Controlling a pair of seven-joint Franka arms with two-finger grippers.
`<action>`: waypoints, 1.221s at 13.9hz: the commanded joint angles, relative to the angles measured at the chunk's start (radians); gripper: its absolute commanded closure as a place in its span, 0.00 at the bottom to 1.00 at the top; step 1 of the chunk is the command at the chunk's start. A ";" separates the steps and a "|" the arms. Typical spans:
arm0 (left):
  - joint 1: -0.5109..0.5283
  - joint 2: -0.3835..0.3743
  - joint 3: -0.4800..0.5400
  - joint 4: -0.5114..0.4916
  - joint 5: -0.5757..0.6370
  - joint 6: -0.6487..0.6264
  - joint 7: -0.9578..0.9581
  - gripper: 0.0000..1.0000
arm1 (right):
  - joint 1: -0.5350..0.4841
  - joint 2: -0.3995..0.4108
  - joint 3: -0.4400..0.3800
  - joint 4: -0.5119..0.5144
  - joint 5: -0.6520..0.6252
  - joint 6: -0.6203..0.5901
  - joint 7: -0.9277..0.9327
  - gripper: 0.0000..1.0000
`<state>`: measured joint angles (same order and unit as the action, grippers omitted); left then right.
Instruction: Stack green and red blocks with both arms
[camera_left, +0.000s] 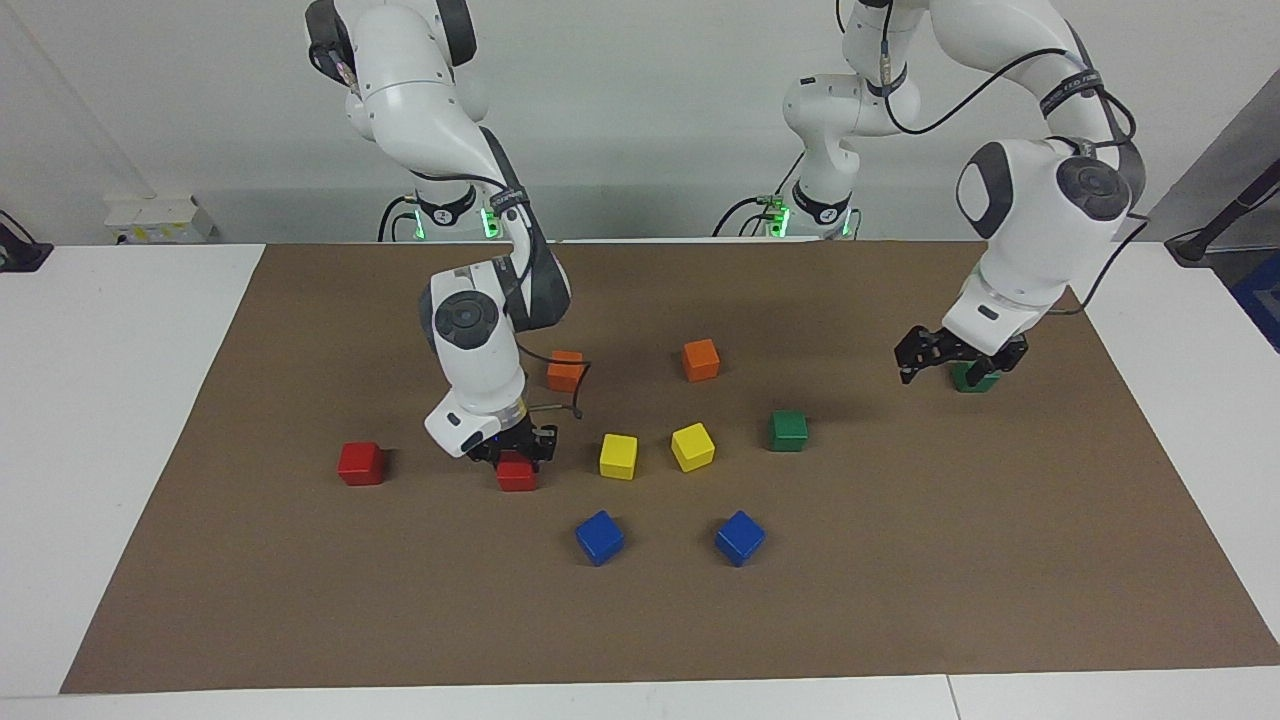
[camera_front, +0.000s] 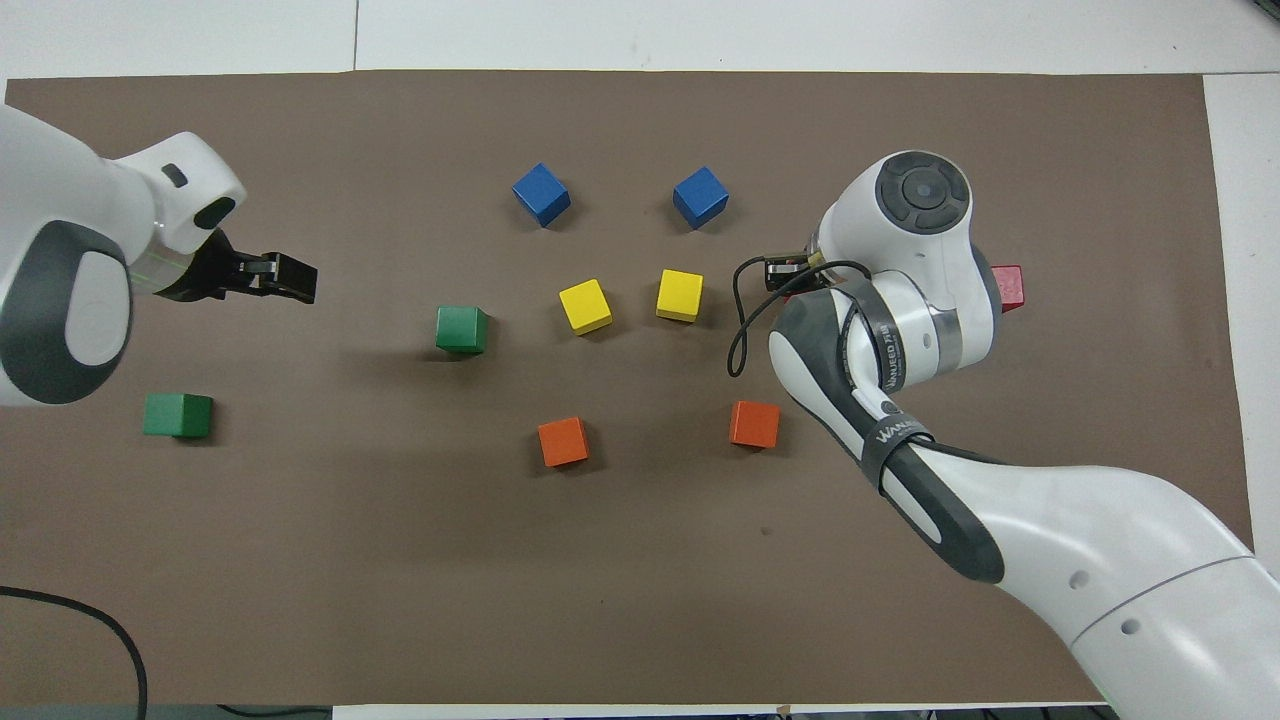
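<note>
Nearest the robots, one green block (camera_left: 973, 379) sits off to the side of the raised left gripper (camera_left: 960, 362), jaws apart, holding nothing. Second green block (camera_left: 788, 430) waits farther out. Right gripper (camera_left: 516, 455) is down on a red block (camera_left: 517, 475), jaws around it, presumably for stacking onto the other red block (camera_left: 360, 463).

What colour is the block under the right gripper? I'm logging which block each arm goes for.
Red; the block under the right gripper shows best in the facing view.
</note>
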<state>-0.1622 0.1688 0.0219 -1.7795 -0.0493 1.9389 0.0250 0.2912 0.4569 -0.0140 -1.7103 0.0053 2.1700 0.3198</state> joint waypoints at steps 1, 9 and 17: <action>-0.086 0.087 0.018 0.054 -0.040 0.034 -0.031 0.00 | -0.094 -0.053 0.008 0.148 -0.001 -0.237 -0.126 1.00; -0.206 0.207 0.018 0.037 -0.040 0.176 -0.148 0.00 | -0.314 -0.073 0.008 0.086 -0.001 -0.167 -0.389 1.00; -0.257 0.229 0.019 -0.066 -0.009 0.262 -0.148 0.00 | -0.346 -0.116 0.008 -0.081 -0.001 -0.016 -0.393 1.00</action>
<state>-0.3940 0.4139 0.0235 -1.8001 -0.0749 2.1632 -0.1156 -0.0302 0.3878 -0.0201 -1.7342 0.0054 2.1300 -0.0491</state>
